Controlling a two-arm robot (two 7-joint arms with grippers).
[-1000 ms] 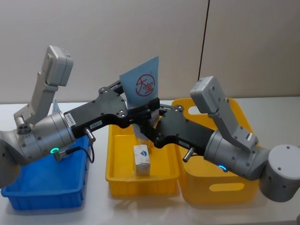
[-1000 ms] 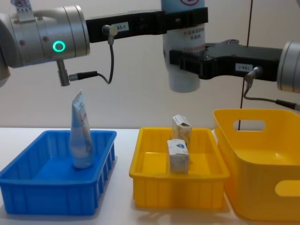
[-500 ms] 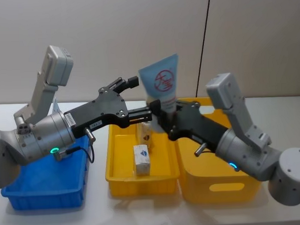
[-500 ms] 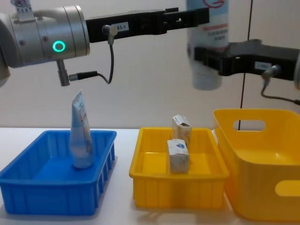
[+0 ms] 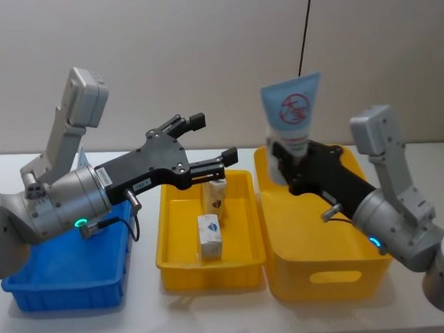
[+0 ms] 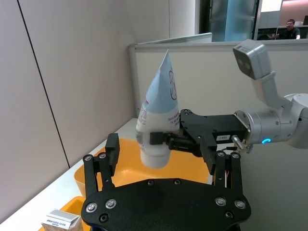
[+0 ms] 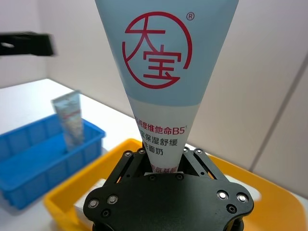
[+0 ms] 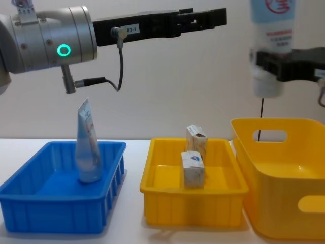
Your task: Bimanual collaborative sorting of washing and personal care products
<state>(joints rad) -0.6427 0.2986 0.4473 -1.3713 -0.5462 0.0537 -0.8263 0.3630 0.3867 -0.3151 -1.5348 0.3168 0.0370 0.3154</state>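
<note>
1. The right tool [image 5: 287, 164] pinches a white squeeze tube [image 5: 292, 115] low on its body. The tube is upright, with its cap down and its pale-blue crimped end and red round logo on top.
2. Tube and tool hang above the rear left part of the deep yellow bin [image 8: 284, 203], clear of its rim.
3. The left tool [image 5: 212, 140] reaches out high over the shallow yellow tray [image 8: 193, 208]. Its fingers are spread with nothing between them.
4. 2 whitish cartons stand in that tray: the front carton [image 8: 193, 169] near the middle and the rear carton [image 8: 196, 140] just behind it.
5. A second tube [image 8: 87, 147] stands cap down in the blue bin [image 8: 30, 203], leaning a little.
6. The 3 containers sit side by side on the white worktop [image 5: 140, 310]: blue on the robot's left, the tray in the middle, the deep bin on the right.
</note>
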